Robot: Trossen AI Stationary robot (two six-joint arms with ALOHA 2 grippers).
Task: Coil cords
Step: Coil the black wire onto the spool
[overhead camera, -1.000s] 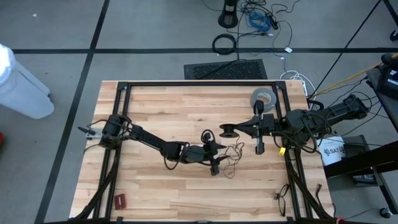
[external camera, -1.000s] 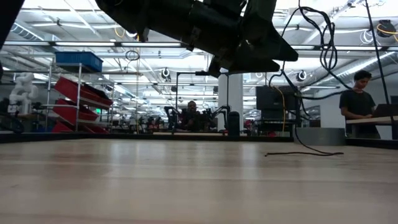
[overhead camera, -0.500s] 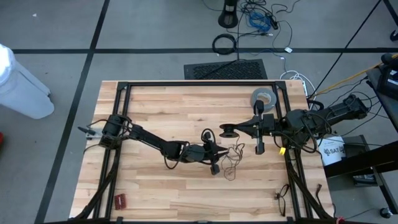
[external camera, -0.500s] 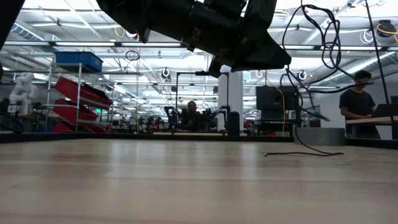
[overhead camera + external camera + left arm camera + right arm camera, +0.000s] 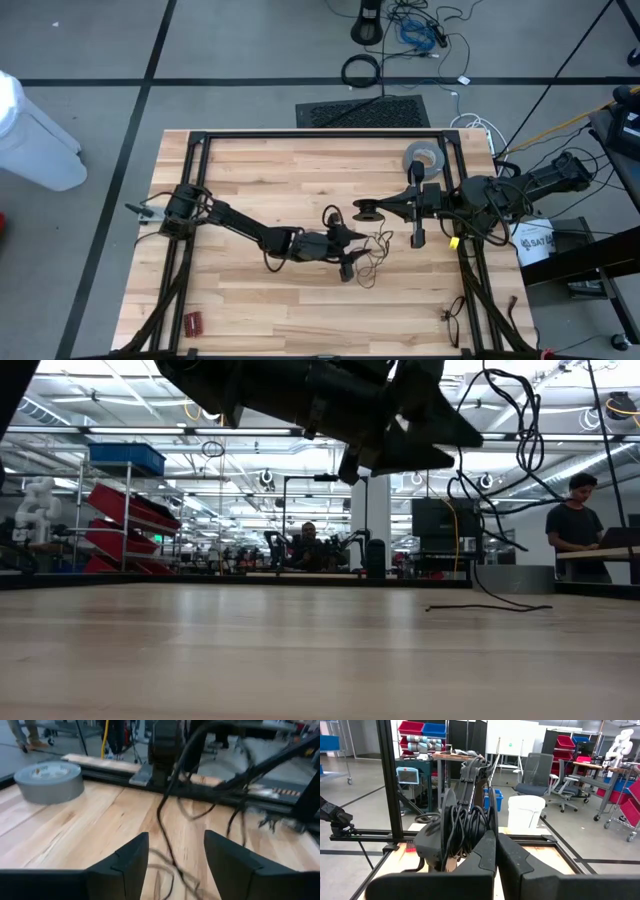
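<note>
so the cord (image 5: 372, 252) hangs above mid-table in loose loops, running up toward my right gripper (image 5: 368, 211), whose fingers are pressed together with several turns bunched just beyond their tips. my left gripper (image 5: 352, 237) sits at the tangle's near edge, fingers apart, a strand passing between them in the left wrist view without being pinched. the slack trails away from me toward the right arm, so the left is nearer the loose part. the tape roll (image 5: 423, 157) stands well apart beyond the right arm. i judge the next gather risks snagging crossed loops; nothing else blocks the way.
</note>
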